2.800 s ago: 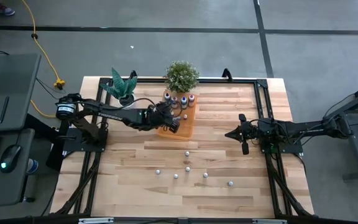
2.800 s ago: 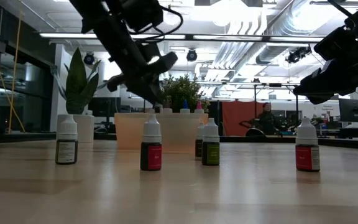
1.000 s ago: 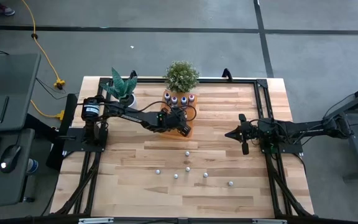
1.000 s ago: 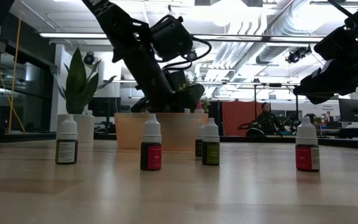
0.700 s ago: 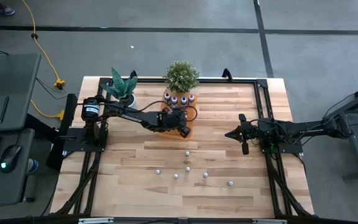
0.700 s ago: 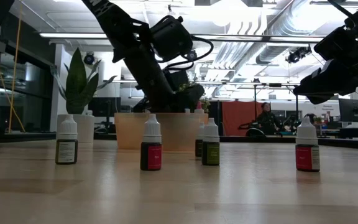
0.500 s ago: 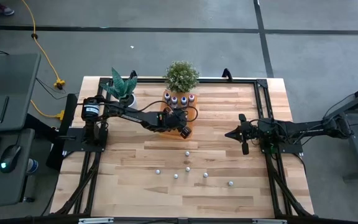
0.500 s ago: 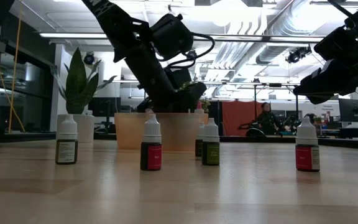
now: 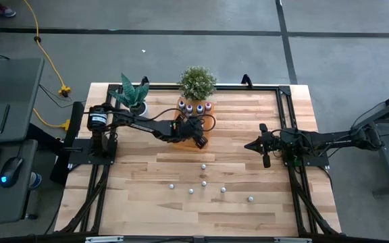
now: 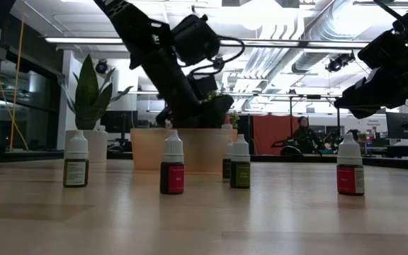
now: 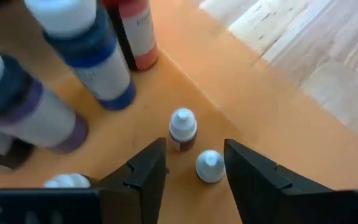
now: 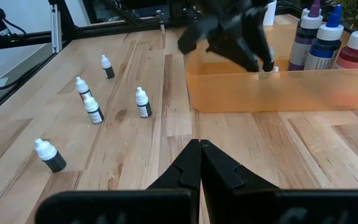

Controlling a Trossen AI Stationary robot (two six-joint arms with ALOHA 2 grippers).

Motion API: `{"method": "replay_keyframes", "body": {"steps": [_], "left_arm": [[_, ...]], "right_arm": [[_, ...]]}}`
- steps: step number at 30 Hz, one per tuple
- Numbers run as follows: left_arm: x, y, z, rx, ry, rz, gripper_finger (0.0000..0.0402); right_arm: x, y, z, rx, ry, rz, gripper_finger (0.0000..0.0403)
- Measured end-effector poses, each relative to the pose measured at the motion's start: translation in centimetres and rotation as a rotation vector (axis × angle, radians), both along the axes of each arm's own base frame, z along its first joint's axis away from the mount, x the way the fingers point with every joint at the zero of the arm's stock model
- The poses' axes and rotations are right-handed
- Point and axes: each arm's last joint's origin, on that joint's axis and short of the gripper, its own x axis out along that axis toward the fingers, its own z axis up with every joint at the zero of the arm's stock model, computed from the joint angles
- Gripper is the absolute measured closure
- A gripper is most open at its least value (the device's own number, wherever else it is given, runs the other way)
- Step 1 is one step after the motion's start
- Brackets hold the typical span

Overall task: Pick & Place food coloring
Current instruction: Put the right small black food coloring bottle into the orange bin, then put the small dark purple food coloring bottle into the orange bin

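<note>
My left gripper (image 11: 194, 149) hangs open, low inside the near end of the orange tray (image 9: 196, 128). A tiny white-capped food coloring bottle (image 11: 210, 166) stands on the tray floor between its fingers. Another tiny bottle (image 11: 183, 127) stands just beyond the fingertips. Bigger bottles with blue, purple and red bodies (image 11: 98, 62) stand at the tray's far end. Several small food coloring bottles (image 9: 204, 183) stand upright on the table nearer the front. My right gripper (image 12: 199, 155) waits shut at the table's right side (image 9: 265, 150).
Two potted plants (image 9: 132, 94) (image 9: 197, 81) stand at the table's far edge beside the tray. The loose bottles (image 10: 172, 163) (image 10: 350, 165) are spread over the table's middle. Bare wood lies along the near edge.
My left gripper has moved lower over the tray's near end, and its wrist has rolled a little.
</note>
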Motion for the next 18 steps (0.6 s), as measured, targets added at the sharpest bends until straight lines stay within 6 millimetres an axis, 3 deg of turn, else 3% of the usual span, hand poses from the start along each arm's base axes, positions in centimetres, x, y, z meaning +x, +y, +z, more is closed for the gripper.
{"method": "replay_keyframes", "body": {"steps": [7,18], "left_arm": [[0.6,0.1,3.0,0.067,-0.022,-0.030,0.0234],[-0.9,-0.8,9.7,0.098,-0.224,-0.115,0.0234]], "right_arm": [[0.0,0.0,0.0,0.000,0.000,0.000,0.0402],[0.0,0.0,0.0,0.000,0.000,0.000,0.0402]]}}
